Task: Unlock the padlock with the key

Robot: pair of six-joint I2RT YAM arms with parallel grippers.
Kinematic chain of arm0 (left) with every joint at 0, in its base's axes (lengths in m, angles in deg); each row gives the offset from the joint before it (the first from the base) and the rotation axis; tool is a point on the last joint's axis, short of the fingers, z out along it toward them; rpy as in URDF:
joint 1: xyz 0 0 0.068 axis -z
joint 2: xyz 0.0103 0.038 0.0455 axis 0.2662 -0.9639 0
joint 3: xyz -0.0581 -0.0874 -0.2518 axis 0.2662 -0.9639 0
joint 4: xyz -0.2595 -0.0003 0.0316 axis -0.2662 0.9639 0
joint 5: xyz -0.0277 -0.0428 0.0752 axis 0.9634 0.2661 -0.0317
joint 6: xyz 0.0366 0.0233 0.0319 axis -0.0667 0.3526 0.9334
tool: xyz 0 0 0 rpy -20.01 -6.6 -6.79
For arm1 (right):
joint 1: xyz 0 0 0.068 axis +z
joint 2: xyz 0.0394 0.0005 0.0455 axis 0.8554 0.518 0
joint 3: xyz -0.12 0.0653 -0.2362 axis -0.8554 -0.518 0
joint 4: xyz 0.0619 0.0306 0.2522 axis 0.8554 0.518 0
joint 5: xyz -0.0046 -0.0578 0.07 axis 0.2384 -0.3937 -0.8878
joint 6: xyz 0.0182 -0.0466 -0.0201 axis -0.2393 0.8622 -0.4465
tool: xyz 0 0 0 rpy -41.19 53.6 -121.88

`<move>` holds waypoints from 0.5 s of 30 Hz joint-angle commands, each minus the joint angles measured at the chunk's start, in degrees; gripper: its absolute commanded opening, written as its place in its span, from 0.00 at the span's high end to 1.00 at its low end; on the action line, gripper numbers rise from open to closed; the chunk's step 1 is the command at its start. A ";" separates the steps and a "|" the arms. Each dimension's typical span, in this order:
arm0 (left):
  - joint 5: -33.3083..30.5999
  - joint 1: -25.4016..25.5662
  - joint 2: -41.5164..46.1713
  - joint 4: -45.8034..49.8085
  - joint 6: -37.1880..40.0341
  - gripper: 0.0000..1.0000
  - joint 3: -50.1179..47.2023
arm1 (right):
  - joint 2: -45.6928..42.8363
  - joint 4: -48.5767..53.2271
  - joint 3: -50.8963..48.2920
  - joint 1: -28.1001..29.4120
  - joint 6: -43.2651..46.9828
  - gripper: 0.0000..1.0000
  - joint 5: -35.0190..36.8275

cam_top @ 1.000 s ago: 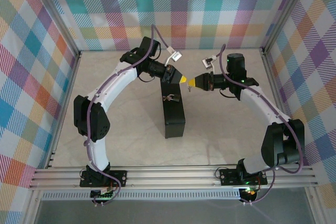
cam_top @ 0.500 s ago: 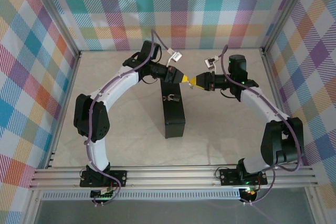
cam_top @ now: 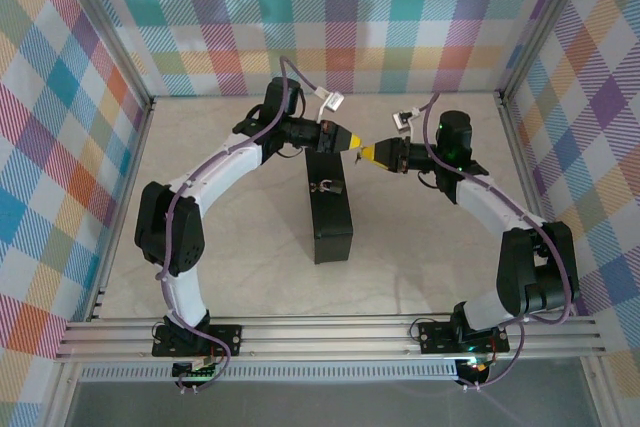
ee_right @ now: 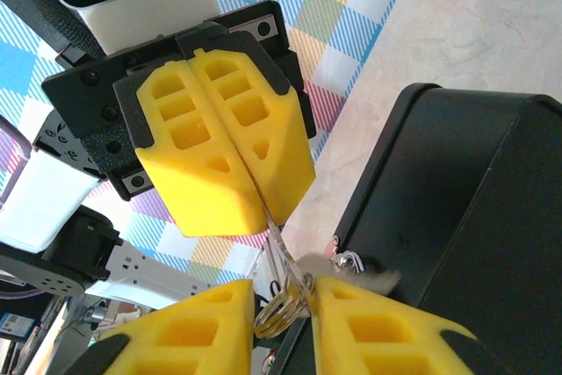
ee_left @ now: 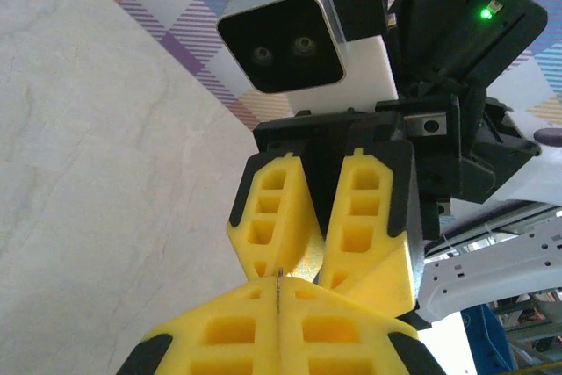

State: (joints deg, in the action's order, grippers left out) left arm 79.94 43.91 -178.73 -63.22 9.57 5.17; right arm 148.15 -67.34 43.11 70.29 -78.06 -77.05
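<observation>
We find little to read here. Two white cameras sit on the arms, by the grippers. They are too small for us to tell whether anything is written on them. A green lamp (ee_left: 484, 13) shines on the black body of the right arm.

The key (ee_right: 270, 227) is a thin pale metal sliver. The left gripper (ee_right: 263, 210) has its jaws pressed together on it, so only a short piece comes out between the yellow pads. At the free end of the key hangs a small wire ring (ee_right: 281, 312), which sits between the jaws of the right gripper (ee_right: 284, 292). These jaws stand a little apart. Whether they press the ring or only stand around it, we cannot tell. The two grippers meet tip to tip in the air, near the far end of the box (cam_top: 331, 215).

The padlock (cam_top: 323, 186) is on top of this long black box, toward its far end. It looks tiny and dark, with a bit of pale metal; more we cannot see. The box lies on the pale tabletop (cam_top: 240, 257), between the two arms.
</observation>
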 commanded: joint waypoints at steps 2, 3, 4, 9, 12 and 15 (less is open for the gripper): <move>-0.46 -0.18 2.13 -2.72 -0.96 1.00 -1.46 | -0.42 -6.21 -1.04 0.03 -2.09 0.81 -1.06; -0.29 -0.20 2.28 -2.95 -1.09 1.00 -1.71 | -0.51 -6.62 -1.12 -0.05 -2.36 0.81 -0.81; -0.23 -0.17 2.43 -3.21 -1.20 1.00 -1.93 | -0.51 -7.01 -1.12 -0.06 -2.52 0.81 -0.58; 0.56 -0.17 3.18 -3.60 -1.28 1.00 -2.72 | -0.33 -7.77 -1.30 -0.71 -3.23 0.79 1.02; 1.00 -0.18 3.36 -3.59 -1.23 1.00 -2.76 | -0.19 -8.61 -1.30 -1.13 -3.81 0.79 1.90; 0.70 -0.12 3.46 -3.66 -1.32 1.00 -2.98 | 0.22 -10.30 -0.99 -1.11 -4.84 0.81 1.74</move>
State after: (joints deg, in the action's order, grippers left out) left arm 79.98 43.86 -177.68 -65.73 8.31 3.07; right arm 148.15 -72.74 41.86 69.63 -81.77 -75.14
